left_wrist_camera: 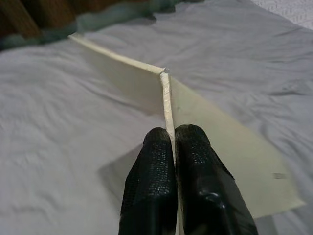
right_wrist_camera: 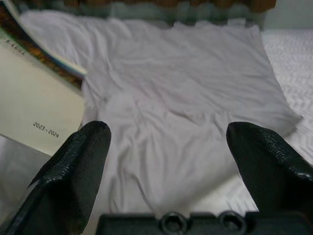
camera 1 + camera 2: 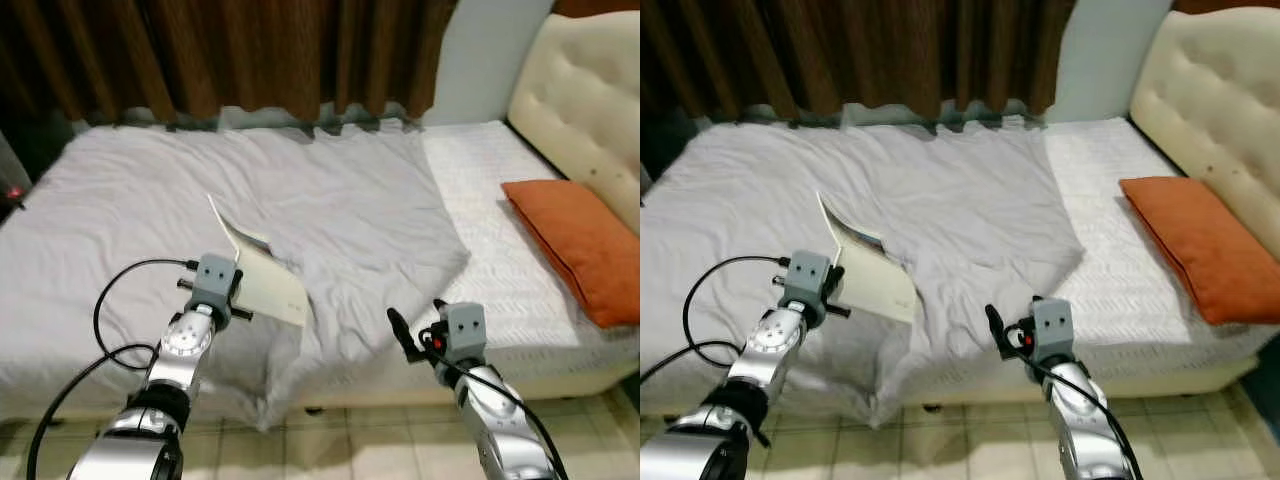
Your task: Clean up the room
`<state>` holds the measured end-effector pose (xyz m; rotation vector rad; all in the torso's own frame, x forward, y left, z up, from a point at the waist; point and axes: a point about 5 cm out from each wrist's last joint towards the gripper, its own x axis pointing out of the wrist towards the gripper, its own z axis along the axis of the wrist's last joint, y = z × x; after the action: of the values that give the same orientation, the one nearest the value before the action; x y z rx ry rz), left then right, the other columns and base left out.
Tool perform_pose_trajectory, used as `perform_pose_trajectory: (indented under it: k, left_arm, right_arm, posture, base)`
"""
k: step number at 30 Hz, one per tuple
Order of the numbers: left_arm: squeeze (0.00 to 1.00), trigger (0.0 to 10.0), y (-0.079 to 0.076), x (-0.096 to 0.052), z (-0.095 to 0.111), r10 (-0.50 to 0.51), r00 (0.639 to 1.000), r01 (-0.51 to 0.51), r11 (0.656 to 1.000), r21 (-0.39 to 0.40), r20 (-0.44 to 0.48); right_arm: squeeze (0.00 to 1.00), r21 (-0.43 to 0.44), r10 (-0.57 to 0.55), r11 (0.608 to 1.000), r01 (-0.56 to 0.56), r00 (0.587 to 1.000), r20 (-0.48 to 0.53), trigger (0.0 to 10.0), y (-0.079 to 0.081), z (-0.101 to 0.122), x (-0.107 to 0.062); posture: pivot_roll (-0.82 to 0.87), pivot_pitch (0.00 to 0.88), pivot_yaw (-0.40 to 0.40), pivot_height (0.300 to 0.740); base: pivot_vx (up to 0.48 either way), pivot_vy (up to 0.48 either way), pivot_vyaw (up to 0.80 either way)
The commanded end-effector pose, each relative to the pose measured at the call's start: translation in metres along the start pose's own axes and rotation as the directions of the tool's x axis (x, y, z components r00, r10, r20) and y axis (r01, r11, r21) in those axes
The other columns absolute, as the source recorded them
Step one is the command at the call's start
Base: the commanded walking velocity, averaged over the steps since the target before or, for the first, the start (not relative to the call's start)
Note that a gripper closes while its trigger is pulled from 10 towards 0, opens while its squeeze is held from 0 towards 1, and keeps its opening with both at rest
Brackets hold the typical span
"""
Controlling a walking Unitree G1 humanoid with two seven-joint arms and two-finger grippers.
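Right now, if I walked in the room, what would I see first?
Probably the bright orange pillow near the cream headboard, on the bed's right side. Next, the cream booklet held half open above the grey blanket; the robot's left hand is pinching its edge. The right hand hovers open above the blanket's near edge.

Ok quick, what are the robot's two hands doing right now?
Left gripper: shut on the edge of the cream booklet held above the bed.
Right gripper: open, holding nothing, over the grey blanket.
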<state>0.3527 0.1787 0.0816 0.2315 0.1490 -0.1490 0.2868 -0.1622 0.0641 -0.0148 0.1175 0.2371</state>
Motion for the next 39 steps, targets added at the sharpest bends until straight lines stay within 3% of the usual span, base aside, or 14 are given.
perform_pose_trajectory:
  k: [1, 9, 18, 39]
  left_arm:
    - [0.00, 0.0, 0.010, 0.001, 0.007, 0.028, 0.999, -0.028, 1.000, 0.013, 0.031]
    - [0.00, 0.0, 0.012, 0.003, 0.013, 0.036, 0.997, -0.038, 0.999, 0.029, 0.061]
    - [0.00, 0.0, 0.006, 0.008, 0.025, 0.015, 0.995, -0.020, 0.999, 0.043, 0.097]
    - [0.00, 0.0, -0.006, 0.013, 0.030, -0.027, 0.995, 0.024, 0.999, 0.039, 0.097]
  right_arm:
    - [0.00, -0.004, 0.020, 1.000, -0.020, 1.000, 0.005, 10.0, 0.007, 0.002, 0.002]
    - [0.00, 0.004, 0.019, 1.000, -0.019, 1.000, 0.010, 10.0, 0.008, 0.003, 0.005]
    - [0.00, 0.004, 0.022, 1.000, -0.022, 1.000, 0.011, 10.0, 0.009, 0.003, 0.006]
    - [0.00, 0.000, 0.023, 1.000, -0.023, 1.000, 0.011, 10.0, 0.009, 0.002, 0.007]
  posture:
    - [-0.08, 0.099, 0.028, 0.740]
    - [-0.08, 0.098, 0.029, 0.740]
    - [-0.08, 0.099, 0.030, 0.740]
    - [-0.09, 0.094, 0.037, 0.740]
  base:
    - [0.259, -0.401, 0.00]
    - [0.288, -0.375, 0.00]
    - [0.074, 0.000, 0.00]
    - [0.480, 0.000, 0.00]
